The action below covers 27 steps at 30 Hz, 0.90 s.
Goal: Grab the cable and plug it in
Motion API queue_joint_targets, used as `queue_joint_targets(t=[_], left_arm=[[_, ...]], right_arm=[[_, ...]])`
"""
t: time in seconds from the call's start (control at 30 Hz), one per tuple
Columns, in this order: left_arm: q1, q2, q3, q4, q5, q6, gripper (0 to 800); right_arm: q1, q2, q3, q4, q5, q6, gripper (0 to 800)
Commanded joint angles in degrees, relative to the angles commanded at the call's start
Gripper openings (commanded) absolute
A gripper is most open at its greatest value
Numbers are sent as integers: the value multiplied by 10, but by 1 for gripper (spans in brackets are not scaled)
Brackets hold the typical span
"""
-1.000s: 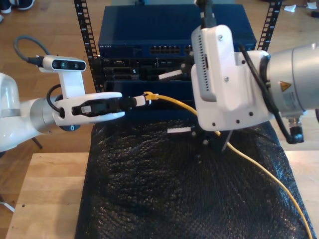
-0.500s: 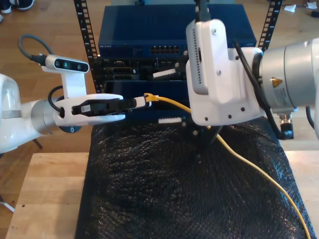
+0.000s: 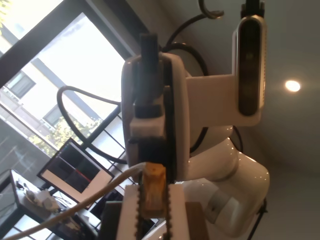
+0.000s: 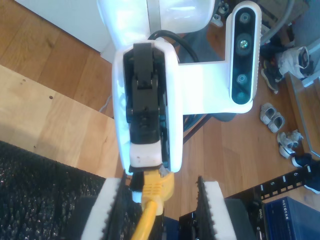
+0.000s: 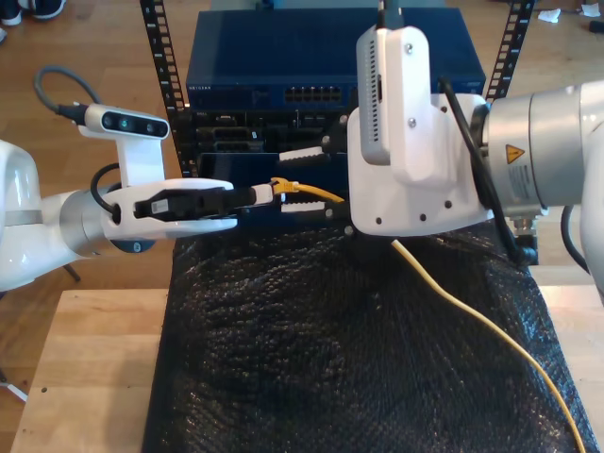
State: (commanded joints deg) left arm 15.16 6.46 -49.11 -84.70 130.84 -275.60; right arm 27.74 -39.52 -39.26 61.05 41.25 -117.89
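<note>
- My first gripper [image 5: 269, 192] was clamped on the plug end of the cable [image 5: 453, 307], held above the table's [image 5: 85, 368] far edge, just in front of the rack [image 5: 330, 57].
- The rest of the cable trailed over the black mat [image 5: 311, 359] toward the table's near corner on the exterior view's right.
- My second gripper [image 5: 304, 179] stood wide open, its pads [image 4: 107, 210] on either side of the yellow boot [image 4: 155, 190].
- To do it well, I judged it should close squarely on the boot, jaws centred. My first gripper should let go only once that grip is firm, so the plug keeps its orientation for the ports [image 5: 311, 94].
</note>
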Motion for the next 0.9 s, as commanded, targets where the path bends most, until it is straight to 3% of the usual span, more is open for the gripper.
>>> queue_joint_targets(t=[0.23,0.9], left_arm=[[0,4,-1,0,2,-11,31],[0,20,-2,2,18,-55,34]], right_arm=[[9,-2,2,0,0,2,302],[11,-2,7,0,0,1,259]])
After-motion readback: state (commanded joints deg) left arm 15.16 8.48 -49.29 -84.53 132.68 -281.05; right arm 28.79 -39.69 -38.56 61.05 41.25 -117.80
